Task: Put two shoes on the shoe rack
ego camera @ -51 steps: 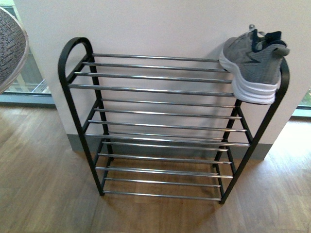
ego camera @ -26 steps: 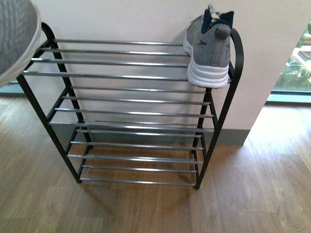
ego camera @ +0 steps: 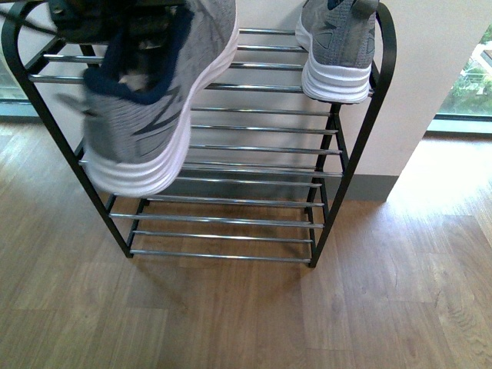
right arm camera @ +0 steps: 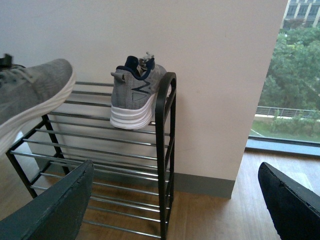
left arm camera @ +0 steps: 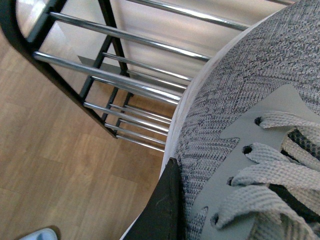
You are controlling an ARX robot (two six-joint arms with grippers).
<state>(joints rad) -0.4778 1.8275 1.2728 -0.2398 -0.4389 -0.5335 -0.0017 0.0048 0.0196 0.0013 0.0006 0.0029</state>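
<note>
The shoe rack (ego camera: 382,46) stands against the wall, a black frame with chrome bars. One grey sneaker (ego camera: 338,46) rests on its top tier at the right end, heel outward. A second grey sneaker (ego camera: 150,100) hangs tilted in the air before the rack's left half, with my left gripper (ego camera: 92,19) shut on it at the collar. In the left wrist view its knit upper and laces (left arm camera: 240,115) fill the right half of the frame beside one black finger (left arm camera: 162,210). My right gripper (right arm camera: 175,170) is open and holds nothing, off to the rack's right side (right arm camera: 165,125), facing both sneakers (right arm camera: 135,95).
A pale wall (ego camera: 430,61) with a grey skirting board (ego camera: 369,187) runs behind the rack. Wooden floor (ego camera: 307,307) spreads in front and to the right. A window (right arm camera: 295,75) with trees outside lies right of the wall.
The held sneaker has swung from the upper left edge of the front view down and right, in front of the rack's left half. The front view has shifted and the rack sits higher in the frame.
</note>
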